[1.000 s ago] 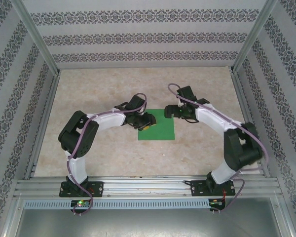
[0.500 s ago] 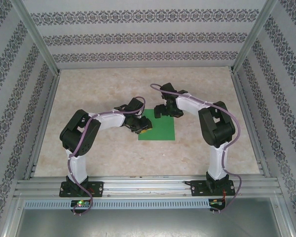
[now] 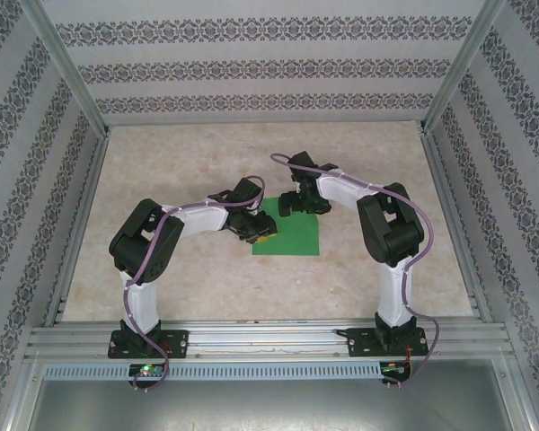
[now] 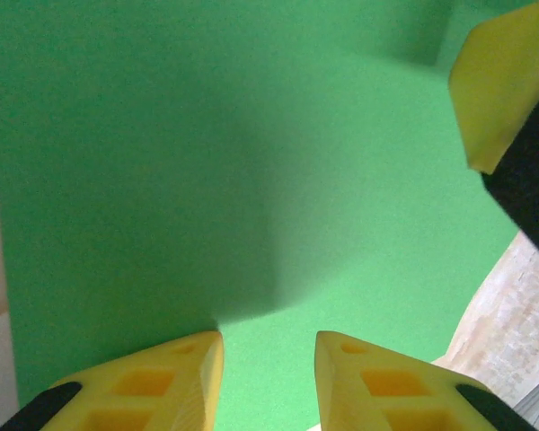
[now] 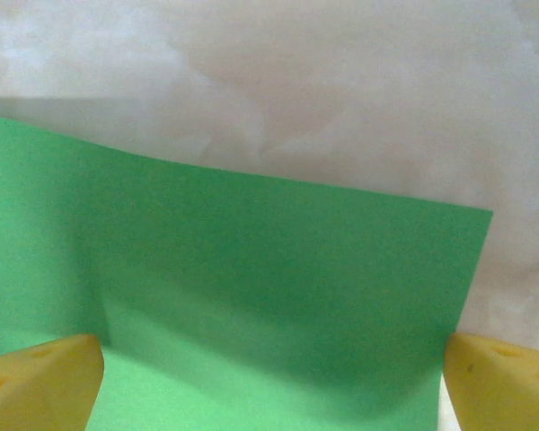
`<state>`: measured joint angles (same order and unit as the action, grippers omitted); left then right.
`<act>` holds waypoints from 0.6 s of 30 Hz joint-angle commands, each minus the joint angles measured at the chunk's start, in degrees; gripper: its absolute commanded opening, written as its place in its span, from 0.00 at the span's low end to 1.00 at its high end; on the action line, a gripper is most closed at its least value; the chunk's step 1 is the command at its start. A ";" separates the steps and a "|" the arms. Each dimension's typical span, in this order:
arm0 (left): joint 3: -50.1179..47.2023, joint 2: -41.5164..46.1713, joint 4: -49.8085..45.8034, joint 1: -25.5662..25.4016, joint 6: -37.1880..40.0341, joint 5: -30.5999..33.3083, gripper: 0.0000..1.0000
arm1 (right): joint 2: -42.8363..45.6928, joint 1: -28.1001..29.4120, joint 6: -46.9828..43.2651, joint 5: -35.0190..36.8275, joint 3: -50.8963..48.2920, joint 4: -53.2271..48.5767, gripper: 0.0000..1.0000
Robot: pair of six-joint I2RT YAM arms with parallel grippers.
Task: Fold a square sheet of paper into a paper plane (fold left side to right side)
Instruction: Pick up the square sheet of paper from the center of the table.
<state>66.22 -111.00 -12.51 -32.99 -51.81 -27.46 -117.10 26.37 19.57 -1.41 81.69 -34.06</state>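
Observation:
The square sheet of paper (image 3: 294, 236) is bright green and lies flat and unfolded on the marbled table; the paper plane is out of view. My left gripper (image 3: 262, 230) sits low over the sheet's left edge. Its yellow fingertips stand a little apart, with the paper (image 4: 251, 180) showing in the gap and nothing pinched, so the left gripper (image 4: 268, 348) is open. My right gripper (image 3: 293, 205) hovers at the sheet's far edge. In its wrist view the right gripper (image 5: 269, 364) is wide open, straddling the paper (image 5: 251, 269). One of its fingers (image 4: 496, 85) shows in the left wrist view.
Bare marbled tabletop (image 3: 189, 153) surrounds the sheet. Patterned walls and an aluminium frame (image 3: 72, 242) close in the left, right and far sides. The arm bases stand on the rail (image 3: 269, 339) at the near edge.
My right arm has swung left, carrying its gripper from the sheet's far right corner to the far edge nearer the left gripper. The left fingers have narrowed their gap.

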 commanded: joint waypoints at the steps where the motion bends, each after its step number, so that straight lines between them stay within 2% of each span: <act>1: -1.88 -2.93 -0.76 -0.05 0.05 -0.02 0.34 | 1.34 2.69 2.11 -4.85 -1.51 -3.63 0.95; 8: -2.19 -2.72 1.20 -0.05 -0.47 -1.09 0.34 | 2.71 4.29 3.36 -5.65 -2.10 -4.61 0.86; 18: -3.60 -1.03 5.87 0.03 -1.89 -2.35 0.37 | 2.78 3.93 3.54 -9.03 -2.23 -3.96 0.59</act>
<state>64.45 -111.26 -7.97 -32.93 -52.56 -30.87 -115.77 29.15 22.94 -6.57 80.44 -35.79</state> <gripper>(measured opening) 0.362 0.612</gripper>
